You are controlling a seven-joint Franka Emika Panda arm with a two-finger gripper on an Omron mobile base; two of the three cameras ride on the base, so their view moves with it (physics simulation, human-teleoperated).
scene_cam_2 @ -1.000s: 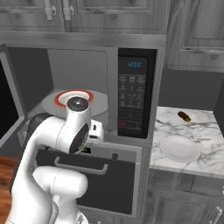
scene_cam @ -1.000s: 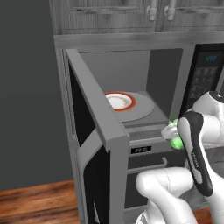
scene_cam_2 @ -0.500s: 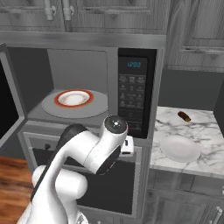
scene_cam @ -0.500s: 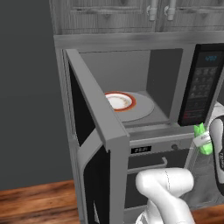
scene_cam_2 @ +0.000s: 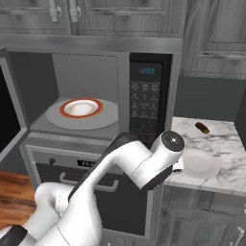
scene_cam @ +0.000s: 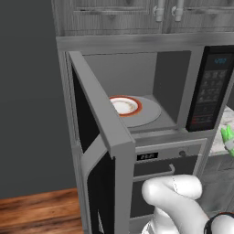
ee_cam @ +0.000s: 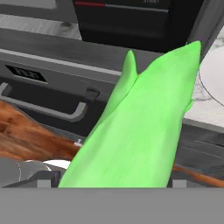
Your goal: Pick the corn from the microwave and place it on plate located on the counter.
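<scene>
The corn point(ee_cam: 140, 127) ran lengthwise away from the hand camera, tip toward the plate point(ee_cam: 213, 74), apparently clamped in the gripper, whose fingers it hid.

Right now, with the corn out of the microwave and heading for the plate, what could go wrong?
1. The corn sticks far out past the jaws, so its long end could strike the microwave keypad panel or the counter edge on the way across.
2. The plate sits near the counter's front edge; a low approach could nudge it.
3. A small brown item lies behind the plate; overshooting could hit it.
</scene>
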